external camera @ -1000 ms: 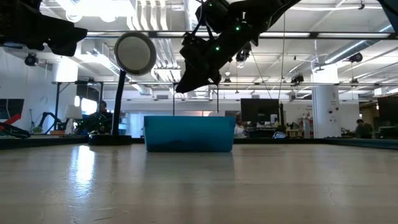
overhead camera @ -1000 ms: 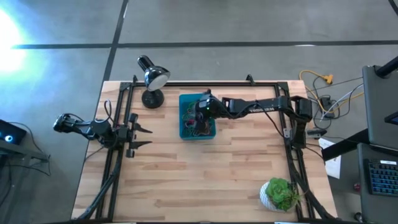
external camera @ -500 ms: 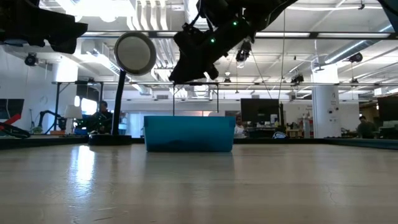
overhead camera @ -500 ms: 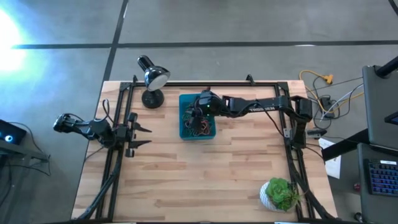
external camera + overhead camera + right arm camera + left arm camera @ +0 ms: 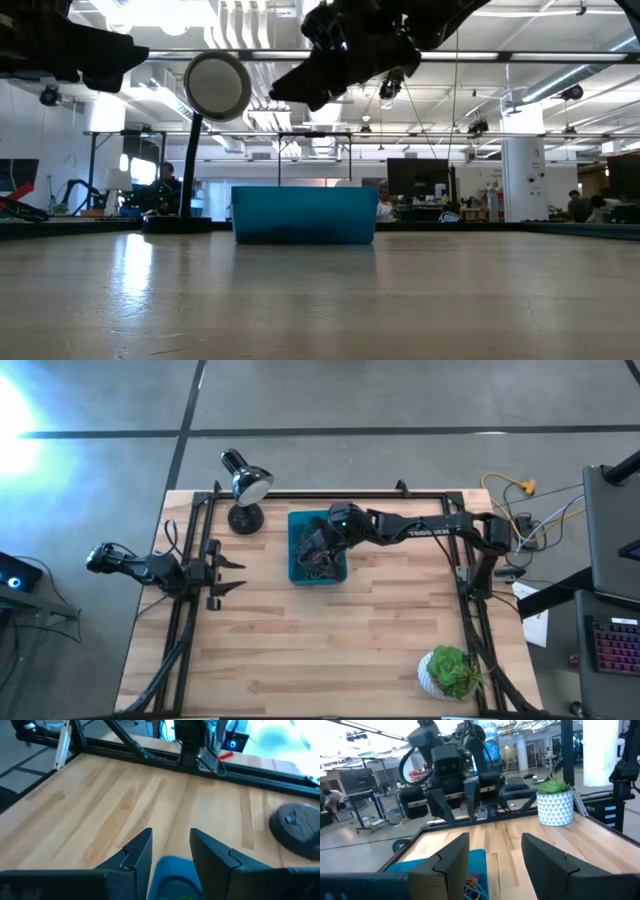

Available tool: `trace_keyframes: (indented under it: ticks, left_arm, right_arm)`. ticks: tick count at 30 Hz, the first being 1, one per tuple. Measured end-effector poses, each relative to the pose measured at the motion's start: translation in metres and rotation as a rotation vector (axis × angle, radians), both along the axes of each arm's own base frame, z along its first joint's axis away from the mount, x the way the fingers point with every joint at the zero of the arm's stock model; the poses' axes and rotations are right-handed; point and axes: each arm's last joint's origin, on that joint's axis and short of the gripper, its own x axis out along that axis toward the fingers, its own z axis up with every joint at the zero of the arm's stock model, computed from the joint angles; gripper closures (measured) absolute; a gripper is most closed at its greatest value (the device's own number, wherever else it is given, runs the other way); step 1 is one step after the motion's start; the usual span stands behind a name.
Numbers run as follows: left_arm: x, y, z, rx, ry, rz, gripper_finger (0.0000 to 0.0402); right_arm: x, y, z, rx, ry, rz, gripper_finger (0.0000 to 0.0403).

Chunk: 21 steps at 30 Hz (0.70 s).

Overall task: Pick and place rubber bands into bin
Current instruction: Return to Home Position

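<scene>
Teal plastic forms the bin (image 5: 293,560), which stands on the wooden worktop (image 5: 330,640) toward its far edge, just beside the black lamp (image 5: 245,485). We find the rubber bands (image 5: 322,565) lying inside it as a tangled heap of mixed colours. Single loops cannot be told apart from above, and the part of the heap beneath the right arm is covered. In the low view the bin's front wall hides the bands entirely.

The right tool (image 5: 318,540) hangs over the bin. In the low view it reads only as a dark shape above the rim, clear of it. From its own wrist camera we see its fingers (image 5: 137,855) standing moderately apart and gripping nothing. A patch of teal shows beneath the gap, cut off at the picture's edge.

The left tool (image 5: 228,568) waits at the left edge of the worktop, well apart from the bin, its fingers (image 5: 452,862) partly open and holding nothing. Past them a corner of the bin and a few bands appear, partly blocked by one finger.

A potted plant (image 5: 450,672) stands at the near right corner.
</scene>
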Motion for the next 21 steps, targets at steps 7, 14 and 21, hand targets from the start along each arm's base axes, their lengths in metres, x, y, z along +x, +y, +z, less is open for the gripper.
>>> trace_keyframes:
  ticks: [7, 14, 21]
  left_arm:
    - [0.001, 0.0, -0.005, 0.007, 0.032, 0.0, 0.0235]
    - [0.001, 0.0, -0.006, 0.01, 0.043, 0.0, 0.0235]
    - [0.001, 0.0, -0.007, 0.013, 0.053, 0.0, 0.0235]
  right_arm:
    - [-0.023, 0.0, -0.005, -0.002, -0.099, -0.019, 0.0281]
    - [-0.054, 0.004, -0.02, 0.002, -0.256, -0.038, 0.0287]
    - [-0.09, 0.011, -0.044, 0.011, -0.346, -0.094, 0.0285]
